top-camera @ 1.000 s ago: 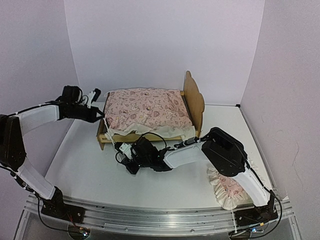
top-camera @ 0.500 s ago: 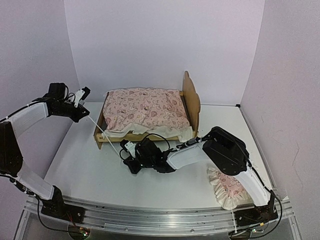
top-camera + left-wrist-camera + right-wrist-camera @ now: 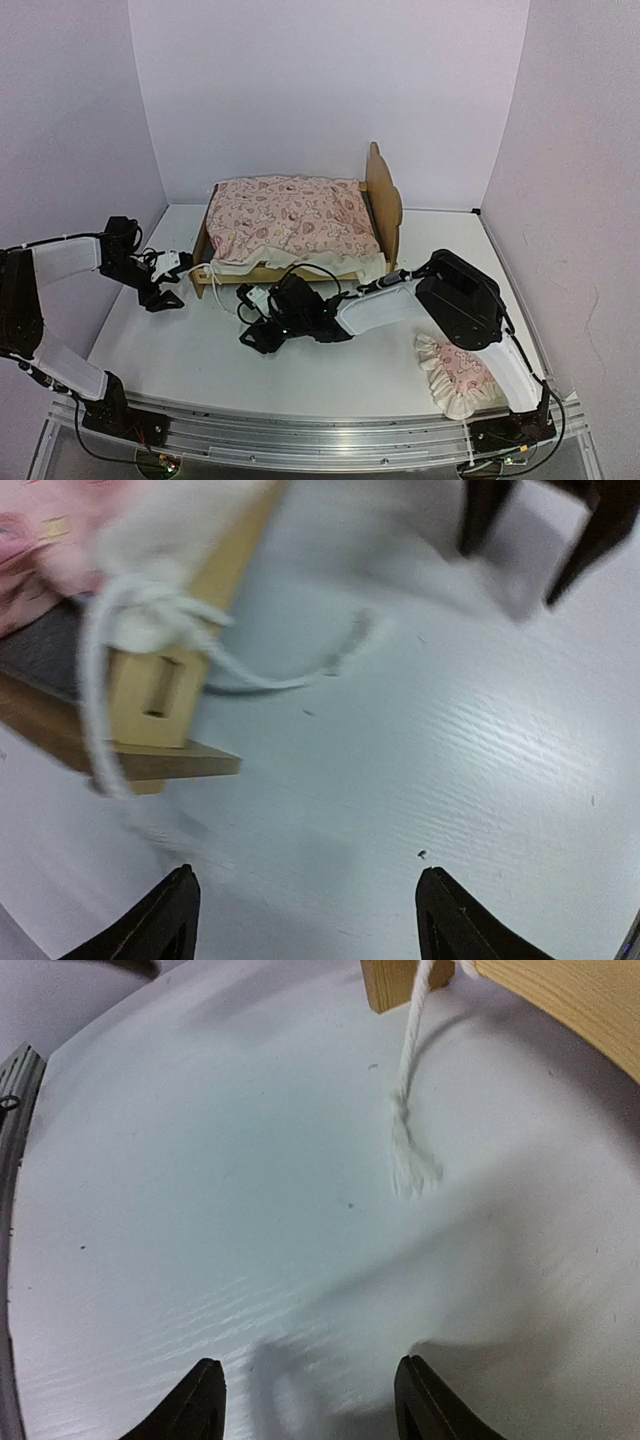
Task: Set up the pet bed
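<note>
The pet bed stands on the white worktop in the upper middle of the overhead view, its bear-ear headboard toward the right. The pink heart-print mattress already lies on the frame and covers the slats from end to end. A white cord is knotted round the post at the bed's lower-left corner. In the left wrist view the knot sits on top of that post, with loose loops trailing onto the worktop. This looks like a tie that keeps the mattress from sliding off the frame.

The left gripper is at the left of the frame, just beside that corner and low over the worktop. Its jaws are wide with nothing between them, as its own view confirms. The right gripper hangs below the bed's front rail near the centre, jaws partly spread and empty. A frayed cord end dangles from the wooden leg onto the surface ahead of it.

The 2 grippers flank the 1 tied corner, which suggests the tie there is done and released. The small ruffled pillow lies at the lower right, partly under the right arm and well apart from the bed. Tying the remaining corners is probably what remains.
</note>
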Available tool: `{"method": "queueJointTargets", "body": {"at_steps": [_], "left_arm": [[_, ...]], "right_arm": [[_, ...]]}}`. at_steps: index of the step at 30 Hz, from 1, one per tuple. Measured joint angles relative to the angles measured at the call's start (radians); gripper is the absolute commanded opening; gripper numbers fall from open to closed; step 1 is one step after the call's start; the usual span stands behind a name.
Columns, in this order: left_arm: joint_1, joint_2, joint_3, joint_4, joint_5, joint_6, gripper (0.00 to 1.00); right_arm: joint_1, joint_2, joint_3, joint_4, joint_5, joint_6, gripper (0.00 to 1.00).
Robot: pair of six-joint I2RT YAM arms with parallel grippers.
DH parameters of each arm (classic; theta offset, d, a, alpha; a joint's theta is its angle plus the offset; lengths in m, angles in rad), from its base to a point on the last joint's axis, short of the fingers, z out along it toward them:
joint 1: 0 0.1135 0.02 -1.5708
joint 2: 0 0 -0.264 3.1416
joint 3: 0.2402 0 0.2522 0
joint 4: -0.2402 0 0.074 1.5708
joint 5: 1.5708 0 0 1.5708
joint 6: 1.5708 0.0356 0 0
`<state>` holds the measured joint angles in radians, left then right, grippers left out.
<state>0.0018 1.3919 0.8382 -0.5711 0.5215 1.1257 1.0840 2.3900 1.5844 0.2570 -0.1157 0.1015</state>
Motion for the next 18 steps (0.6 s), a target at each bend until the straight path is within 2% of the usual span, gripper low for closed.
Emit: {"method": "queueJointTargets", "body": {"at_steps": [1, 4, 7, 9, 14, 18], "left_arm": [[0.0, -0.001, -0.009, -0.025, -0.006, 0.067, 0.78], [0.0, -0.018, -0.122, -0.08, -0.09, 0.302, 0.77], [0.0, -0.05, -0.253, -0.135, -0.182, 0.455, 0.8], [-0.005, -0.093, -0.28, -0.187, -0.206, 0.517, 0.83], [-0.044, -0.208, -0.237, -0.264, -0.198, 0.569, 0.86], [-0.154, -0.233, -0.133, -0.319, -0.152, 0.461, 0.86]], "right_arm": [[0.0, -0.02, -0.019, -0.012, -0.006, -0.004, 0.74], [0.001, -0.102, -0.082, -0.065, -0.019, 0.002, 0.76], [0.0, -0.192, -0.108, -0.137, -0.032, 0.004, 0.76], [-0.005, -0.252, -0.107, -0.194, -0.046, 0.008, 0.72], [-0.075, -0.392, -0.077, -0.36, -0.108, 0.077, 0.57], [-0.196, -0.491, -0.05, -0.53, -0.1, 0.145, 0.44]]}}
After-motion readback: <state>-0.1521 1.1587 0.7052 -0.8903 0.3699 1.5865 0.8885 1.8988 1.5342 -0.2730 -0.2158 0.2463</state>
